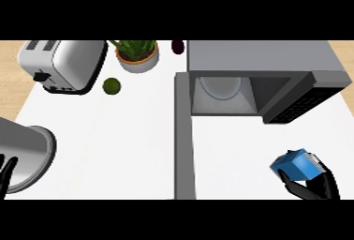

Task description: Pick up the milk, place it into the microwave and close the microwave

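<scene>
Milk [296, 167] clasped in curled right hand [317, 187]; left hand [7, 172] relaxed, uncurled, lower left.

The microwave [262, 58] stands at the back right of the counter [124, 140], and its door [183, 140] hangs open, reaching forward along the counter's middle. A plate [221, 88] lies inside it. Left of the microwave, along the back, stand a potted plant [137, 54] and then a toaster [62, 65] (in the back left corner). A small fruit [112, 86] lies between them, slightly nearer the front. The milk [297, 165] sits in the right hand [314, 185] at the front right, right of the door. The left hand [7, 171] shows at the front left edge.
</scene>
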You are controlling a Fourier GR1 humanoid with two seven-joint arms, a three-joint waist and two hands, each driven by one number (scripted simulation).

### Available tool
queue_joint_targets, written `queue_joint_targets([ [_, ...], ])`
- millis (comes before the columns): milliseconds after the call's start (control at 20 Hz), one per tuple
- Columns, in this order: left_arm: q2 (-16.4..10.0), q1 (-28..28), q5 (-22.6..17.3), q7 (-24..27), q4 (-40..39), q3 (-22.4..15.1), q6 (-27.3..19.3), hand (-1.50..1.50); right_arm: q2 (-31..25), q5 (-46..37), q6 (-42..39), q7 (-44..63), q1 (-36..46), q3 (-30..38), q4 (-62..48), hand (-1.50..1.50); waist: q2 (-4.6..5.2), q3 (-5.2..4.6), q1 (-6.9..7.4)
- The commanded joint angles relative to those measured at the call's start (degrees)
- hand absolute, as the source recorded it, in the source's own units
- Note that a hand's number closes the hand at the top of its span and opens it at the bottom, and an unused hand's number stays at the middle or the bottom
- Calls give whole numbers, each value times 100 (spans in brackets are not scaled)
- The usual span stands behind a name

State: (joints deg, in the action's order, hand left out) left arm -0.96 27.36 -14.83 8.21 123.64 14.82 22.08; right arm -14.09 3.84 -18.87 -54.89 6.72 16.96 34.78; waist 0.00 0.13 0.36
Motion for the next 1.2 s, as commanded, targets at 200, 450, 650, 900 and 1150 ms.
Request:
queue_joint_targets([
  [200, -130, 107, -217, 193, -157, 300, 249, -150, 179, 459, -1386, -626, -254, -216, 281, 150, -14, -9, -13],
  [450, -76, -37, -48, 28, -116, 168, 130, -150, 161, 536, -1696, -188, -445, -720, 936, 150, -12, -12, -56],
  [650, 91, 237, 11, 13, 267, -125, -70, -150, 889, 595, -125, 812, 136, -844, 1567, 150, -15, -15, 3],
  [900, 25, 99, -174, 116, -147, 345, 325, -150, 809, 492, 49, 1285, -251, -1163, 2555, 150, -17, -17, -43],
  [1150, -114, 228, -501, -5, 27, 586, 490, -150, 1198, 315, 683, 2242, -774, -1655, 4050, 150, -19, -17, -45],
])
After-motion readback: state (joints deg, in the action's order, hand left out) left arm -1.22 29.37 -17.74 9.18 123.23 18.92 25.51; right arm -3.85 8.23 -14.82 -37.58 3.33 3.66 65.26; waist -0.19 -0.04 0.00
